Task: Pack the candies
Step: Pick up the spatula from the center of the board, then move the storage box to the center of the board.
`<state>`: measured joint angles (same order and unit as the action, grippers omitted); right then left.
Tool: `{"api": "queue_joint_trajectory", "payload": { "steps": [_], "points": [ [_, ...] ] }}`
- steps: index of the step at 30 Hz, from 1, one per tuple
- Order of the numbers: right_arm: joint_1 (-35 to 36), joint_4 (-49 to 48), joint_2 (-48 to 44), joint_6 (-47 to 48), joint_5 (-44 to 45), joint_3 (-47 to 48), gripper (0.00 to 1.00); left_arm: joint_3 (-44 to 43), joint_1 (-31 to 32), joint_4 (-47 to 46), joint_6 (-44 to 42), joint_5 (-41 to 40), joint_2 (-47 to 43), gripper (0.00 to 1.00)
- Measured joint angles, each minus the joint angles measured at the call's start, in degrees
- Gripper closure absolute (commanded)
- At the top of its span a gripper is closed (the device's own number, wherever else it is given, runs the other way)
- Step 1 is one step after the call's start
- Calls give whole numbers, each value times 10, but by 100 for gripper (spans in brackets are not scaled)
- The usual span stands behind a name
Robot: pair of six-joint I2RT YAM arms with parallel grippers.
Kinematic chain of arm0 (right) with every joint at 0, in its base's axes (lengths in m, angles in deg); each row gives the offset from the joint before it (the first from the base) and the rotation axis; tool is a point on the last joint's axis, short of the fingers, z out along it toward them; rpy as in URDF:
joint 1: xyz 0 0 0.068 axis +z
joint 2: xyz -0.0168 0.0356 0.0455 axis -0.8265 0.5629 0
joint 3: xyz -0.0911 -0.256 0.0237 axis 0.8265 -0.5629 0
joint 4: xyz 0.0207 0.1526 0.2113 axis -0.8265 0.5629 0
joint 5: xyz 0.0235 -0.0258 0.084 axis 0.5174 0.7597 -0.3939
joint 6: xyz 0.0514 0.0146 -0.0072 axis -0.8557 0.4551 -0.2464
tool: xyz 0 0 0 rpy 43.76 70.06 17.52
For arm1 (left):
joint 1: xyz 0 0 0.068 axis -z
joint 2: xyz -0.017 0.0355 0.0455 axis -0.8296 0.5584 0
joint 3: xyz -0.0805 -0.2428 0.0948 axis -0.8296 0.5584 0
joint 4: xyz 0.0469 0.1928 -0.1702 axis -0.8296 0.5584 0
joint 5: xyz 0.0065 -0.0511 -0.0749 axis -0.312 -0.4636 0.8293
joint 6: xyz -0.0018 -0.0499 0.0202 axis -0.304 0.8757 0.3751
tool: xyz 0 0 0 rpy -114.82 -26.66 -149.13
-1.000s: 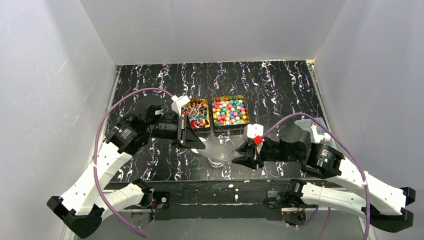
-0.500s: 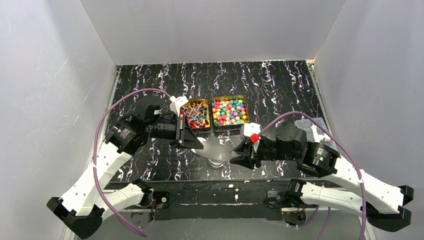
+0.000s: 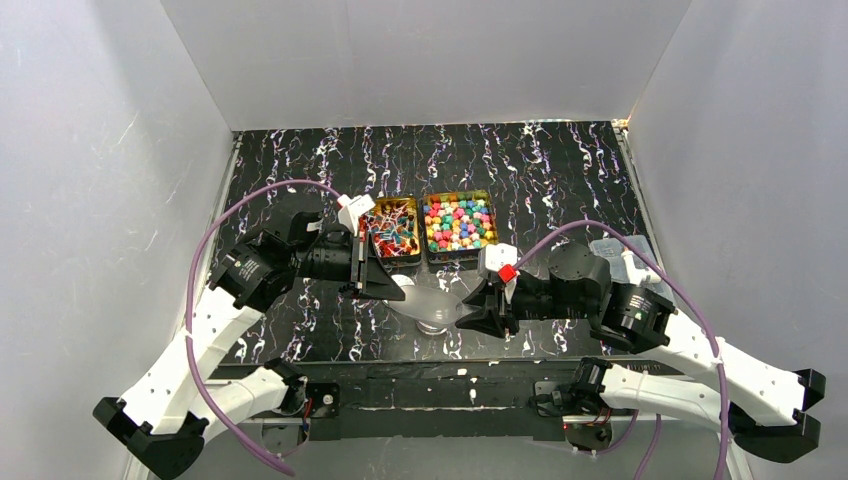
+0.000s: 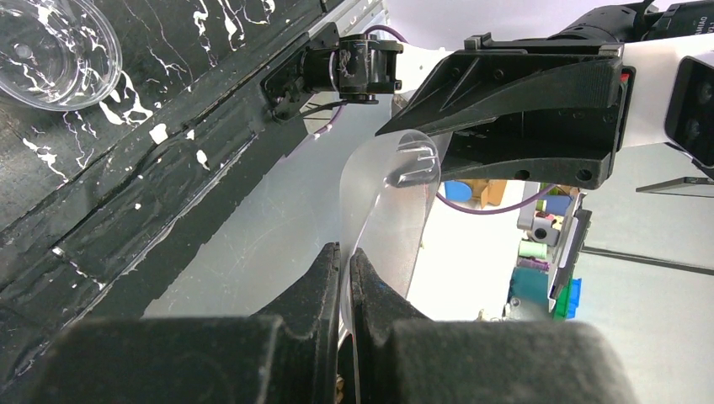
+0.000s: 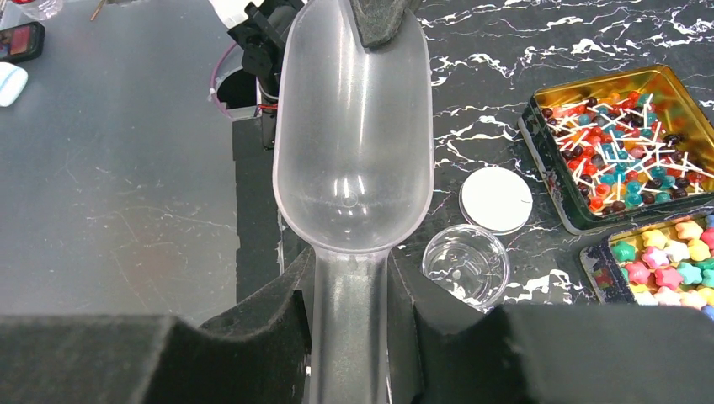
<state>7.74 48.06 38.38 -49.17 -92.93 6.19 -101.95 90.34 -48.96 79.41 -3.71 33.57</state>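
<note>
A clear plastic scoop (image 3: 428, 298) hangs high above the table between both grippers, its bowl empty. My left gripper (image 4: 345, 257) is shut on the thin front rim of the scoop (image 4: 391, 194). My right gripper (image 5: 349, 278) is shut on the handle of the scoop (image 5: 354, 126). The candies fill two gold tins behind it. Red, blue and white stick-like pieces (image 5: 623, 147) lie in the left tin (image 3: 392, 228). Pink, green and yellow lumps (image 5: 665, 261) lie in the right tin (image 3: 459, 224).
A small clear jar (image 5: 466, 263) stands open and empty under the scoop, with its white round lid (image 5: 497, 199) lying flat beside it. A clear box (image 3: 615, 248) sits at the right of the table. The table's near edge runs below the scoop.
The right gripper has shifted slightly left and away from the near edge with the scoop handle. The left gripper has kept its hold on the rim.
</note>
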Motion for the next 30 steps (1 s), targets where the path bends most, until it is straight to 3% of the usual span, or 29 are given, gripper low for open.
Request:
{"api": "queue_joint_trajectory", "payload": {
  "steps": [4, 9, 11, 19, 26, 30],
  "points": [
    [0, 0, 0, 0, -3, 0, 99, 0, 0, 2, -1, 0, 0, 100],
    [0, -2, 3, 2, 0, 0, 99, 2, 0, -1, -4, -1, 0, 53],
    [0, -6, 10, 4, 11, 1, 99, 3, 1, 2, -8, -4, 0, 42],
    [0, 28, 57, 8, 71, 13, 99, -24, 1, 58, -60, -68, 12, 24],
    [0, 55, 76, 16, 141, 27, 99, -51, 1, 128, -123, -195, 38, 3],
    [0, 79, 104, 22, 189, 48, 99, -59, -3, 154, -150, -266, 60, 2]
  ]
}}
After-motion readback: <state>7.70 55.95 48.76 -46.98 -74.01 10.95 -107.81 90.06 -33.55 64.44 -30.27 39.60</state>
